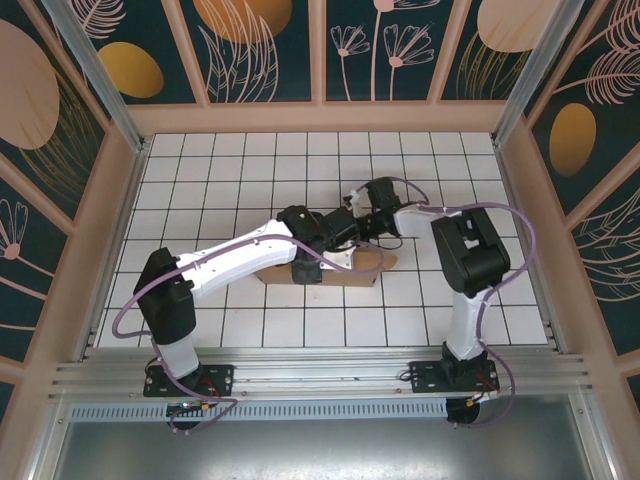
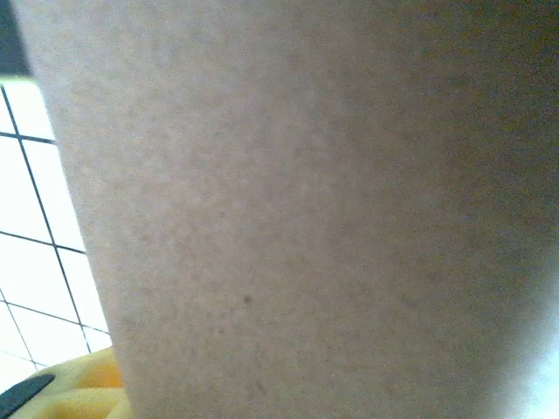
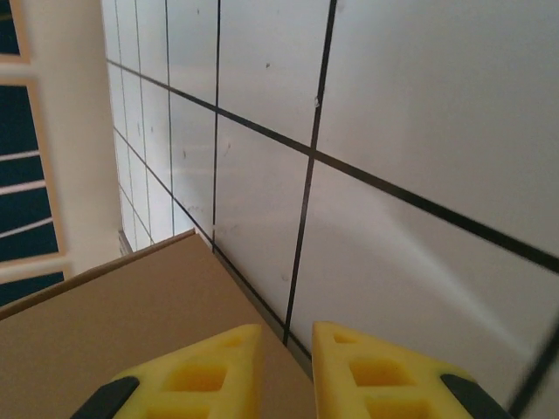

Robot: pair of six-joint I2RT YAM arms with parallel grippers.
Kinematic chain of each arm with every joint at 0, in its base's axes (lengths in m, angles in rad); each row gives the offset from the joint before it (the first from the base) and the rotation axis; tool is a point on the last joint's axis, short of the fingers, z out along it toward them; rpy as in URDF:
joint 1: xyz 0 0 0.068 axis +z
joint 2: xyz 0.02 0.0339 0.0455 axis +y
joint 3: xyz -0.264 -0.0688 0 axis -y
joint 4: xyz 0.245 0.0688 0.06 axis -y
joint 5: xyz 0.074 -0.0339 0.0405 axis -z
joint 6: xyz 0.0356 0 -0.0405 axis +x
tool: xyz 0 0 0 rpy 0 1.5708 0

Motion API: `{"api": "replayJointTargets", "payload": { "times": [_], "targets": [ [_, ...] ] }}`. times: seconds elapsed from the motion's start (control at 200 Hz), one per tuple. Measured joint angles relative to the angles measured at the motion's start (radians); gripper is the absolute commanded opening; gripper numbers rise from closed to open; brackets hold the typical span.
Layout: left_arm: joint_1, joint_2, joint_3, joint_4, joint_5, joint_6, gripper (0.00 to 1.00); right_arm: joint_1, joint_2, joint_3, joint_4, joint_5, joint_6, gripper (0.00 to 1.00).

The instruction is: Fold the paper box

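Paper box (image 1: 362,265) | R tool (image 3: 288,367) near-closed at box edge, grip unclear | L tool (image 1: 312,268) against box, opening unclear

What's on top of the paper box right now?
The left arm and right arm reach over the paper box, covering its top. Only its near wall and a flap at its right end show; its inside is hidden.
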Motion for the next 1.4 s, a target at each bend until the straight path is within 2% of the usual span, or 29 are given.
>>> {"api": "replayJointTargets", "payload": {
  "times": [0.23, 0.44, 0.571, 0.631, 1.011, 1.401],
  "targets": [
    [0.000, 0.014, 0.016, 0.028, -0.016, 0.000, 0.67, 0.073, 0.076, 0.061, -0.062, -0.036, -0.072, 0.22],
    [0.000, 0.019, 0.048, 0.053, -0.051, 0.001, 0.86, 0.060, 0.076, 0.061, -0.060, -0.050, -0.072, 0.22],
    [0.000, 0.019, 0.052, 0.070, -0.064, 0.004, 0.90, 0.055, 0.076, 0.061, -0.060, -0.050, -0.073, 0.22],
    [0.000, 0.019, 0.053, 0.074, -0.071, 0.007, 0.98, 0.054, 0.076, 0.061, -0.060, -0.047, -0.076, 0.22],
    [0.000, 0.005, 0.054, 0.109, -0.126, 0.008, 0.99, 0.028, 0.075, 0.061, -0.060, -0.027, -0.088, 0.26],
    [0.000, -0.039, 0.063, 0.139, -0.165, 0.011, 0.99, 0.028, 0.075, 0.089, -0.063, -0.027, -0.118, 0.33]
  ]
}}
